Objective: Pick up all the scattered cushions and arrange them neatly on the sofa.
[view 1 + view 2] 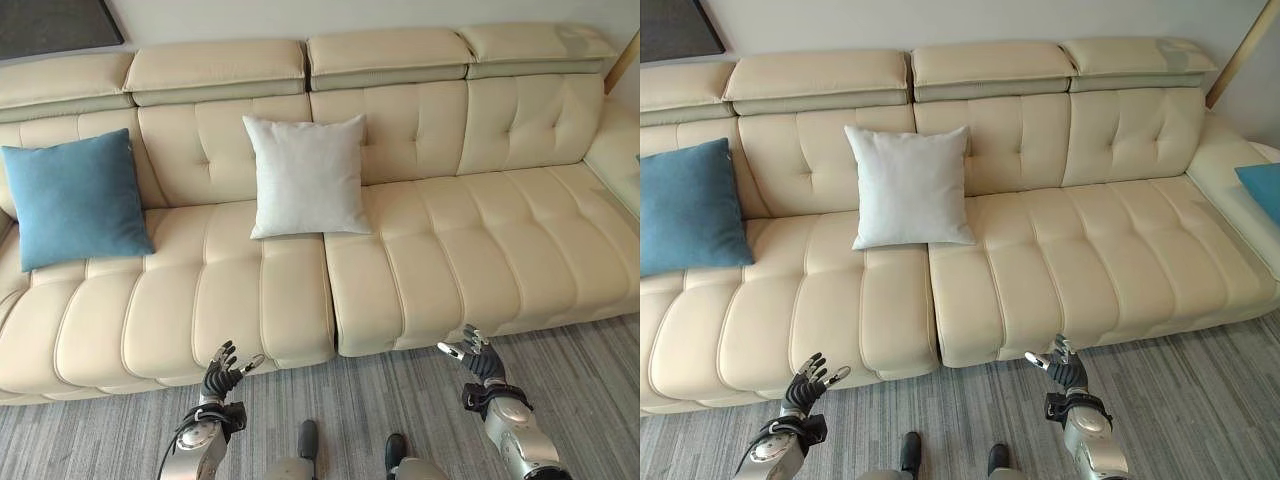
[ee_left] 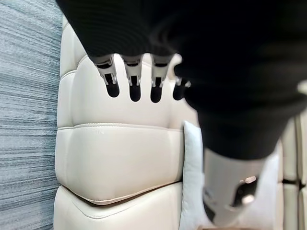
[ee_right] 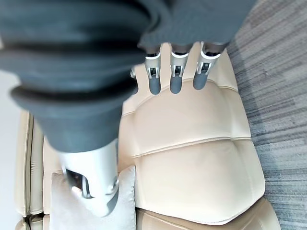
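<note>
Left eye view showed both hands low at the front edge of the sofa (image 1: 420, 290), above the grey carpet (image 1: 350, 410). The left hand (image 1: 222, 375) and the right hand (image 1: 478, 358) both had relaxed, spread fingers and held nothing. A white cushion (image 1: 306, 176) stood propped against the backrest, well beyond both hands and roughly between them, a little nearer the left hand's side. It was square, so it had no long axis to speak of. A blue cushion (image 1: 74, 198) leaned on the backrest far out beyond the left hand, on that hand's outer side, so the left arm was plainly the nearer one to it.

Right eye view added a second blue cushion (image 1: 1263, 190) lying on the sofa's side section, well past the right hand (image 1: 1068, 370) on its outer side. That one looked like the piece left to tidy, and the right arm seemed the natural one for it. The left hand (image 1: 808, 385) sat in front of the left seat.

Left wrist view looked past straight, empty fingers (image 2: 133, 81) onto the seat panels, with the white cushion's (image 2: 192, 182) edge farther along.

Right wrist view showed straight fingers (image 3: 175, 76) over the seat edge, nothing in them, and the white cushion (image 3: 124, 201) beyond the thumb.
</note>
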You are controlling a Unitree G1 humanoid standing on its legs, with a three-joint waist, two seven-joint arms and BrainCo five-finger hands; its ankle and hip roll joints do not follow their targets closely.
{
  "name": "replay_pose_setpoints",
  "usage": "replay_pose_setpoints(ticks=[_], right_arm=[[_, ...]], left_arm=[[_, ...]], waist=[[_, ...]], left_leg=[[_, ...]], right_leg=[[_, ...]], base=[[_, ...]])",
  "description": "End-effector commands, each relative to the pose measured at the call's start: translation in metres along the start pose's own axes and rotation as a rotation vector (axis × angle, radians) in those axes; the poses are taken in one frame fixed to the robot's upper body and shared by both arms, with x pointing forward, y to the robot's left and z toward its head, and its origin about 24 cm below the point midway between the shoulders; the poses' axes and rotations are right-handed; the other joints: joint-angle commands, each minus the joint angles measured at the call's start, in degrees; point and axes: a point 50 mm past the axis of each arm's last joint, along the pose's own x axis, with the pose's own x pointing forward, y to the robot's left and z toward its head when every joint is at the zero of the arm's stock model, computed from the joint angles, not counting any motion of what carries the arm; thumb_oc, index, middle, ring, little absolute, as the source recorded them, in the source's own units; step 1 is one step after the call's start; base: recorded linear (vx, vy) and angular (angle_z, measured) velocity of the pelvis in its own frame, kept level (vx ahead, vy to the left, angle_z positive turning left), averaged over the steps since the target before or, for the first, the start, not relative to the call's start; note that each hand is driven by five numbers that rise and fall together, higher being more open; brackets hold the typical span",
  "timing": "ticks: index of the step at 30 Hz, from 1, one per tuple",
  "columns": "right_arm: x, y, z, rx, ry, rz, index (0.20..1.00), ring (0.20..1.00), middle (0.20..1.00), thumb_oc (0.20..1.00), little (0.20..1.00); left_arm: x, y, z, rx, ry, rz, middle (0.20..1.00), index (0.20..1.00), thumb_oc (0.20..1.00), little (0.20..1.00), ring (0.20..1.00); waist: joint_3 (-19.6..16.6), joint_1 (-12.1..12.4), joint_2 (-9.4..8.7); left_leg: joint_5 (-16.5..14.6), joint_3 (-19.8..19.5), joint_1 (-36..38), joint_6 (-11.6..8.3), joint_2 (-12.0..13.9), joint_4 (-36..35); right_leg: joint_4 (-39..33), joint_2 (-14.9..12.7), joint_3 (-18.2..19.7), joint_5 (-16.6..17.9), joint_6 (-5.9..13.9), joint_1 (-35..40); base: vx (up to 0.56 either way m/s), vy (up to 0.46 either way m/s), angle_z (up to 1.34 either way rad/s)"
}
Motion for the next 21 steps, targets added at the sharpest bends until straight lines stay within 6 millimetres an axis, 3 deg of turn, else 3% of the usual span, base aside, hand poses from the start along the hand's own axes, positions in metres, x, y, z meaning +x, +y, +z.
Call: replay_pose_setpoints(ticks=[1, 7, 9, 10, 11, 12, 14, 16, 17, 19, 20, 21], right_arm=[[0.004, -0.007, 0.023, 0.015, -0.099, -0.019, 1.000, 1.000, 1.000, 1.000, 1.000], [0.003, -0.008, 0.014, 0.035, -0.062, -0.045, 1.000, 1.000, 1.000, 1.000, 1.000], [0.003, -0.008, 0.014, 0.036, -0.060, -0.050, 1.000, 1.000, 1.000, 1.000, 1.000], [0.002, -0.011, 0.010, 0.024, -0.044, -0.058, 1.000, 1.000, 1.000, 1.000, 1.000], [0.002, -0.012, 0.010, 0.023, -0.044, -0.058, 1.000, 1.000, 1.000, 1.000, 1.000], [0.002, -0.016, 0.011, -0.003, -0.045, -0.070, 1.000, 1.000, 1.000, 1.000, 1.000], [0.002, -0.019, 0.013, -0.020, -0.047, -0.085, 1.000, 1.000, 1.000, 1.000, 1.000], [0.001, -0.022, 0.013, -0.028, -0.052, -0.092, 1.000, 1.000, 1.000, 1.000, 1.000], [-0.004, -0.030, 0.009, -0.031, -0.047, -0.111, 1.000, 1.000, 1.000, 1.000, 1.000], [-0.006, -0.032, 0.009, -0.038, -0.049, -0.115, 1.000, 1.000, 1.000, 1.000, 1.000], [-0.008, -0.035, 0.010, -0.051, -0.055, -0.121, 1.000, 1.000, 1.000, 1.000, 1.000], [-0.010, -0.041, 0.015, -0.070, -0.078, -0.127, 1.000, 1.000, 1.000, 1.000, 1.000]], left_arm=[[0.003, 0.002, 0.016, 0.051, -0.071, -0.024, 1.000, 1.000, 1.000, 1.000, 1.000], [0.011, -0.001, 0.028, 0.124, -0.102, -0.054, 1.000, 1.000, 1.000, 1.000, 1.000], [0.011, 0.001, 0.031, 0.139, -0.114, -0.056, 1.000, 1.000, 1.000, 1.000, 1.000], [0.011, 0.000, 0.032, 0.139, -0.112, -0.074, 1.000, 1.000, 1.000, 1.000, 1.000], [0.011, 0.000, 0.032, 0.139, -0.111, -0.075, 1.000, 1.000, 1.000, 1.000, 1.000], [0.010, -0.001, 0.033, 0.122, -0.113, -0.084, 1.000, 1.000, 1.000, 1.000, 1.000], [0.011, -0.002, 0.034, 0.110, -0.113, -0.087, 1.000, 1.000, 1.000, 1.000, 1.000], [0.014, -0.006, 0.035, 0.103, -0.109, -0.102, 1.000, 1.000, 1.000, 1.000, 1.000], [0.016, -0.009, 0.035, 0.099, -0.103, -0.109, 1.000, 1.000, 1.000, 1.000, 1.000], [0.017, -0.011, 0.035, 0.094, -0.103, -0.111, 1.000, 1.000, 1.000, 1.000, 1.000], [0.017, -0.013, 0.035, 0.087, -0.103, -0.117, 1.000, 1.000, 1.000, 1.000, 1.000], [0.016, -0.016, 0.036, 0.076, -0.110, -0.132, 1.000, 1.000, 1.000, 1.000, 1.000]], waist=[[-0.7, -1.2, -0.05], [1.3, -3.6, -0.10], [2.2, -3.4, 0.21], [2.3, -3.2, 0.62], [2.3, -3.2, 0.64], [2.3, -2.9, 0.48], [2.0, -2.9, 0.45], [1.8, -3.6, 0.16], [1.6, -5.2, -0.52], [1.3, -5.6, -0.42], [1.2, -6.5, -0.41], [1.5, -7.2, -0.68]], left_leg=[[-7.8, 0.2, 1.4, -1.48, 0.5, 1.0], [-9.3, 7.3, 1.0, -0.20, 0.6, 1.6], [-9.9, 11.8, 1.2, -0.30, 1.7, 2.0], [-11.4, 15.4, 2.8, -0.90, 2.7, 2.3], [-11.5, 15.4, 2.9, -0.90, 2.7, 2.3], [-12.0, 20.2, 3.8, -1.07, 3.6, 3.6], [-12.6, 23.5, 4.7, -1.17, 4.2, 3.8], [-13.0, 24.6, 4.9, -1.36, 4.4, 4.2], [-14.0, 25.6, 5.3, -2.01, 4.8, 6.2], [-14.8, 26.3, 5.3, -2.31, 5.4, 7.8], [-15.5, 27.0, 5.3, -2.77, 6.1, 10.1], [-16.7, 27.5, 3.9, -3.42, 9.2, 19.0]], right_leg=[[1.3, 3.0, -0.2, -4.3, -0.36, -0.6], [6.1, 1.9, 2.5, -2.5, 1.66, -6.7], [8.5, -0.8, -3.6, -2.3, 1.74, -8.0], [10.1, -3.5, -11.8, -3.9, 1.55, -7.1], [10.2, -3.5, -11.8, -4.0, 1.57, -7.0], [11.6, -5.4, -19.5, -3.5, 1.18, -7.7], [13.6, -7.3, -25.0, -2.6, 1.31, -8.9], [11.6, -7.3, -25.8, -2.5, 1.41, -8.6], [9.5, -6.4, -24.4, -2.3, 1.27, -8.3], [8.4, -5.8, -23.6, -2.5, 1.18, -8.0], [7.6, -5.2, -22.6, -3.0, 0.66, -7.5], [6.1, -3.8, -21.0, -4.3, -0.68, -5.5]], base=[[-0.05, 0.095, -0.28], [-0.11, 0.082, -0.61], [-0.09, 0.030, -1.83], [0.01, 0.020, -1.92], [0.05, -0.002, -1.89], [0.03, -0.030, -1.40], [0.05, -0.043, -1.76], [0.10, -0.141, -1.55], [0.15, -0.201, -0.94], [0.15, -0.152, -0.37], [0.28, -0.274, -0.38], [0.30, -0.293, -0.48]])
